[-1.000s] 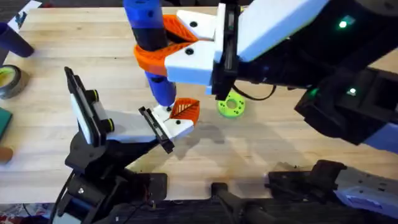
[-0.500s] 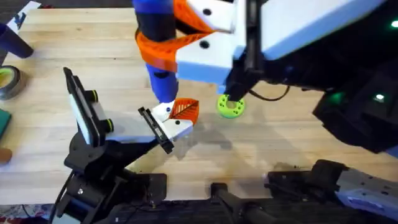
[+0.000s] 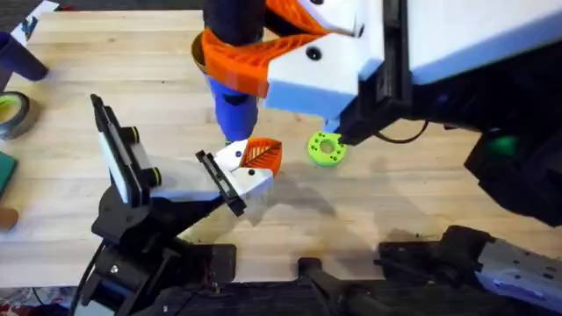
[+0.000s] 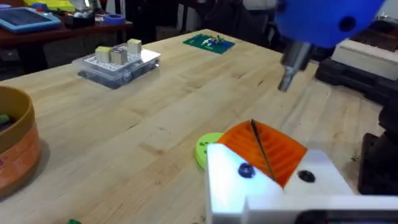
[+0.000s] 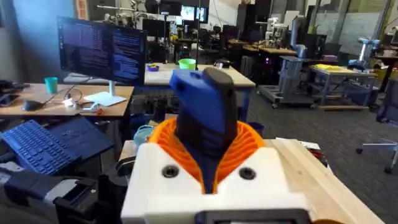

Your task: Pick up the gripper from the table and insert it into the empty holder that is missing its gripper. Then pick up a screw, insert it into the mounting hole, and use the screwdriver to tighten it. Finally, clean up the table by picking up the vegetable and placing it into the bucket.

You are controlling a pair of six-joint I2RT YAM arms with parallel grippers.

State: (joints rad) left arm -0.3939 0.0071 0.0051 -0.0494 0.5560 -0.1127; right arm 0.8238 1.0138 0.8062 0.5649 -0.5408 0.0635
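The holder (image 3: 246,178), a white block with a black plate, is the end of my left arm. The orange ribbed gripper piece (image 3: 261,155) sits in it, also seen from the left wrist (image 4: 268,148). A blue screw head (image 4: 245,170) sits in the block's face beside a dark hole (image 4: 305,176). My right gripper (image 3: 235,63) is shut on the blue screwdriver (image 3: 234,105), held upright with its pale tip (image 4: 288,78) just above the holder. The tan-orange bucket (image 4: 15,152) stands farther off. The vegetable is mostly out of view.
A lime-green ring disc (image 3: 327,149) lies just right of the holder. A grey tape roll (image 3: 12,115) and a dark blue object (image 3: 23,58) sit at the table's left edge. A clear parts box (image 4: 118,62) and a green board (image 4: 208,42) lie farther back.
My right arm has shifted right and risen closer to the camera, carrying the screwdriver's upper end with it. The tip stays over the holder. The left arm has not moved.
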